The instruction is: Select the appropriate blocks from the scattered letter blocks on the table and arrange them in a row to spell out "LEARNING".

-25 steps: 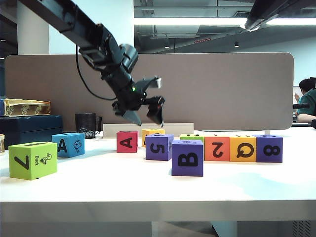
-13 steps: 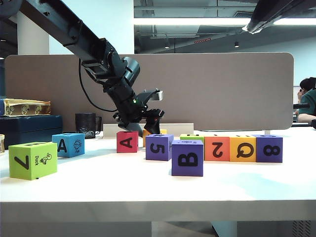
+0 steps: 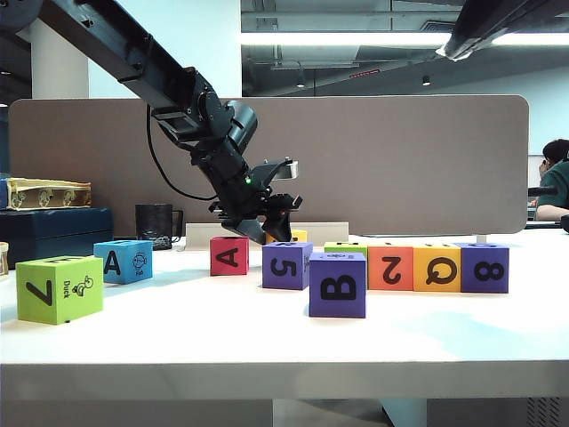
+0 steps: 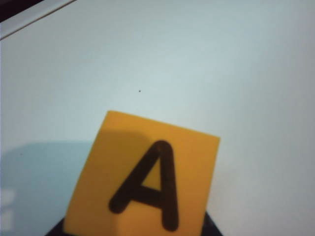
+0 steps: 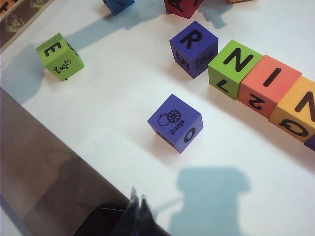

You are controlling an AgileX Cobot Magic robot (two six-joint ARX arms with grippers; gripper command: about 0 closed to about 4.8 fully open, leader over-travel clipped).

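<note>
Here, yellow A block (image 4: 142, 182) upright, left pincer (image 3: 264, 233) astride, grip unclear, right pincer (image 5: 139, 209) closed.

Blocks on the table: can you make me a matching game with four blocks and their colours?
Blocks:
1. block marked 7
2. block marked B
3. block marked Q
4. A block nearest the 7

Colours:
a. purple
b. blue
c. lime green
d. yellow

Pairs: 1-c, 2-a, 3-d, 4-b.

The left gripper is down at a yellow A block behind the row. The right gripper hovers above the table, fingers together.
</note>
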